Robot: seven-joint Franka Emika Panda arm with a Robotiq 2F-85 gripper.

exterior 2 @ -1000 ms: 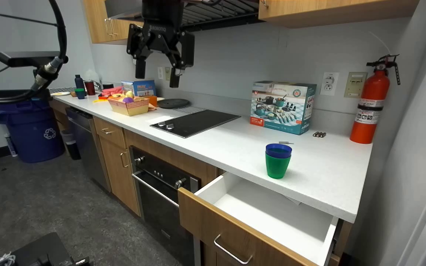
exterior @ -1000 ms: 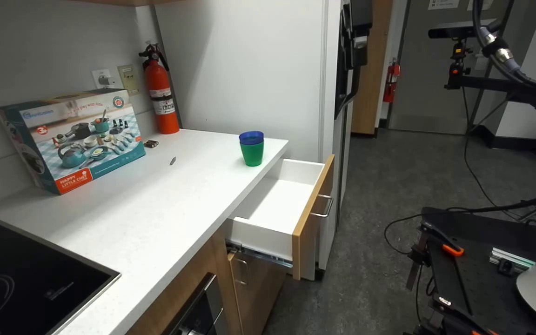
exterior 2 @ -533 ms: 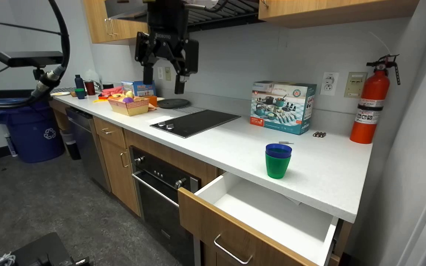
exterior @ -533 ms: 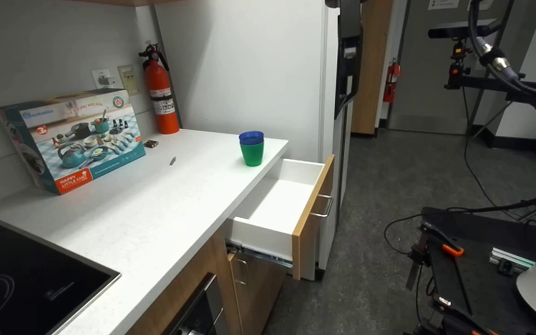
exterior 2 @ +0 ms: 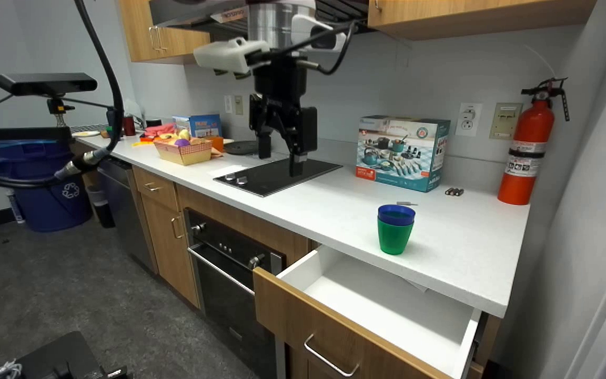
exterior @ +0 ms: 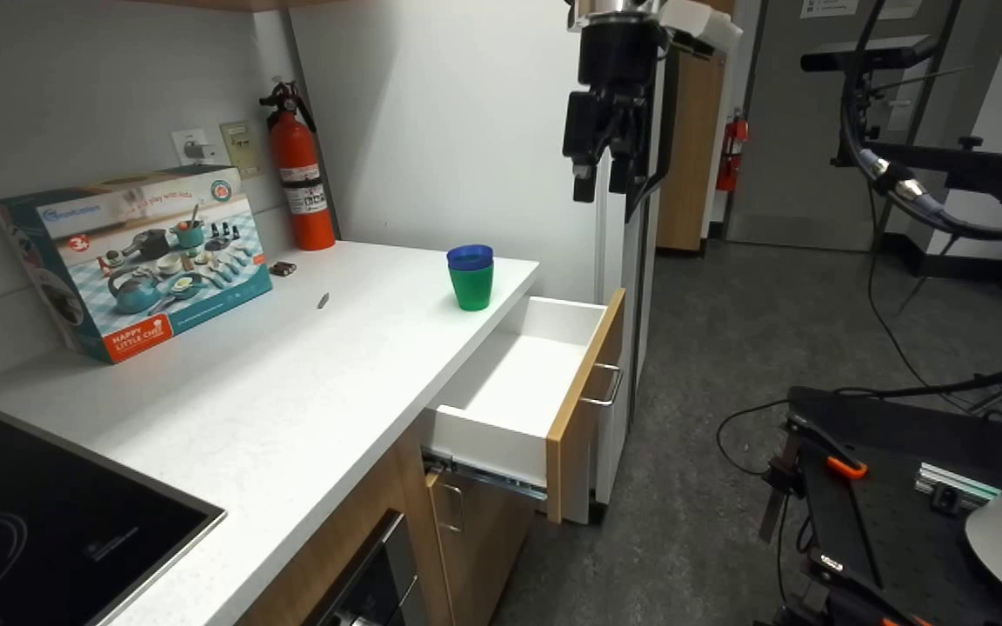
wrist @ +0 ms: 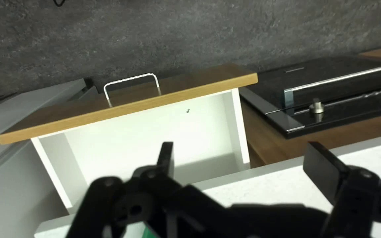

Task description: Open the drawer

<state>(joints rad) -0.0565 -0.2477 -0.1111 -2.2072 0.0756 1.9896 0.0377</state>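
The drawer (exterior: 529,369) stands pulled out, its white inside bare, in both exterior views (exterior 2: 387,310). Its wood front panel has a metal handle (exterior: 611,388). In the wrist view the drawer (wrist: 137,138) fills the middle left, with its handle (wrist: 131,78) on the far side. My gripper (exterior: 602,184) is open and empty, fingers pointing down. It hangs well above the counter and drawer level, also in an exterior view (exterior 2: 281,157). In the wrist view the jaws (wrist: 241,158) are wide apart with nothing between them. The gripper touches nothing.
Stacked green and blue cups (exterior 2: 395,231) stand on the white counter (exterior 2: 461,247) near the drawer. A toy box (exterior 2: 402,152) and a fire extinguisher (exterior 2: 526,147) stand along the wall. A cooktop (exterior 2: 279,175) is set in the counter, with an oven (exterior 2: 234,295) below.
My gripper has moved down and nearer the counter, coming fully into view in both exterior views. It stays open. The drawer and the things on the counter have not moved.
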